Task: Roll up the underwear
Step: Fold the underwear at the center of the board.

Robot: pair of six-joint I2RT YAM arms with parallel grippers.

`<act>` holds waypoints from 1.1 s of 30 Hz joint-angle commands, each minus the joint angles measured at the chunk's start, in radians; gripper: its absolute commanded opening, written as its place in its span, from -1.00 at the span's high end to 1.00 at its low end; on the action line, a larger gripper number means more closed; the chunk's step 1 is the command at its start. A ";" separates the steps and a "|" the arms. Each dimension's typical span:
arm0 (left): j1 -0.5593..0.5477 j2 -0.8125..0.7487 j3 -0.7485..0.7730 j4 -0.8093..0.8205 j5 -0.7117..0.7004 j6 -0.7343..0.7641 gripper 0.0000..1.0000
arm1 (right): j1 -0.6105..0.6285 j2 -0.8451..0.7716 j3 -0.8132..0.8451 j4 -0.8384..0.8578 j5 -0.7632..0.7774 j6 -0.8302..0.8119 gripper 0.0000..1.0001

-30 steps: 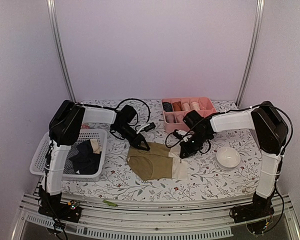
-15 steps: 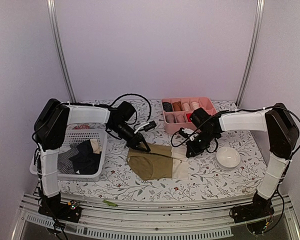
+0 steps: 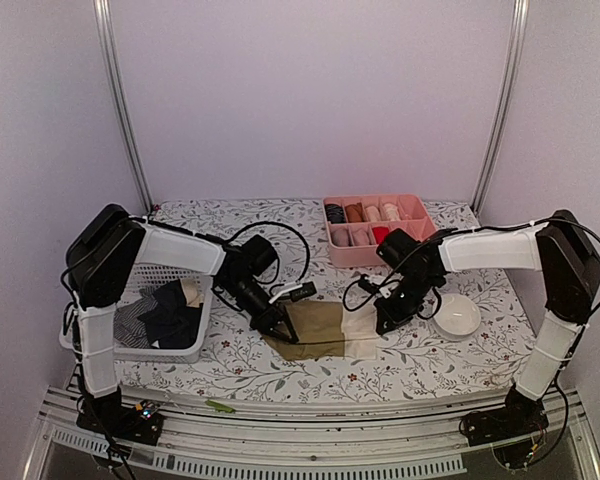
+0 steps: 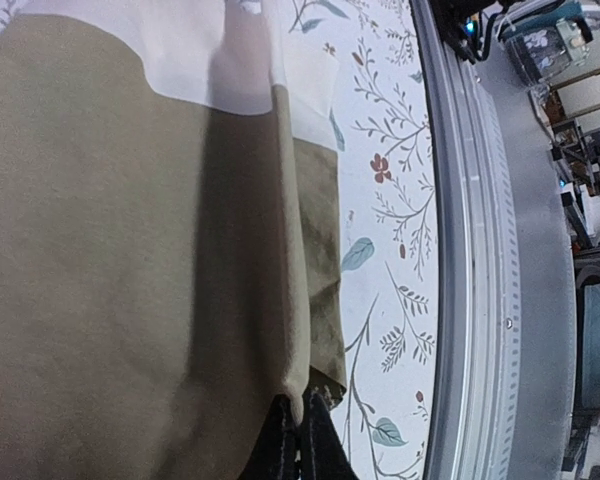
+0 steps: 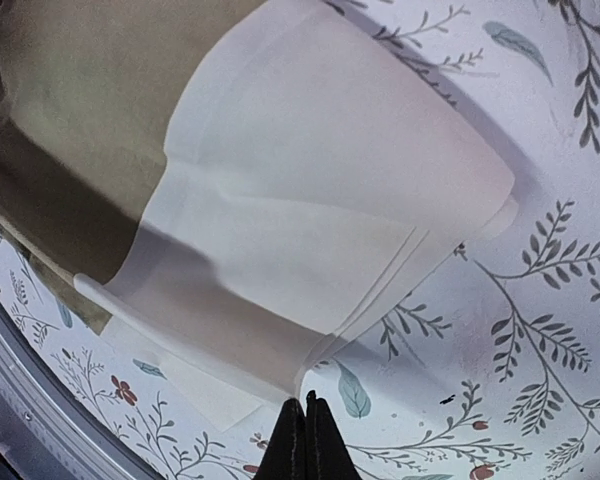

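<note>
The olive-tan cloth underwear with the cream-white band is lying in the middle of the floral-print table, folded over on itself so it's looking like a short wide strip. The left end effector is reaching down at its left end. On the left wrist view the fingertips are pressing tight together right on the olive fold edge, so it's clamping the cloth there. The right end effector is doing the same at the other end, with its tips pinching together on a corner of the cream-white band, where a few thin layers are stacking up. Part of the olive cloth is lifting slightly off the table along the fold on the left side.

Off to the left, a white plastic mesh basket is holding more garments: a dark bundle and a grey-and-white striped one. A pink divided tray is sitting at the back, behind the right arm, with rolled pieces in its far compartments. A small white bowl is sitting just right of the right end effector.
</note>
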 commanded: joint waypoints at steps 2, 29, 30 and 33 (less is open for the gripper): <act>-0.015 -0.041 -0.033 0.063 0.003 -0.022 1.00 | 0.037 -0.033 -0.026 -0.047 -0.007 0.010 1.00; 0.064 -0.183 0.009 -0.150 0.021 0.165 0.02 | 0.068 -0.075 0.040 -0.099 -0.161 0.009 0.16; 0.092 -0.188 0.022 -0.153 0.014 0.156 0.02 | 0.058 -0.085 0.049 -0.090 -0.174 0.018 0.16; 0.165 -0.169 0.080 -0.141 -0.049 0.122 0.05 | 0.030 -0.086 0.057 -0.031 -0.175 0.064 0.25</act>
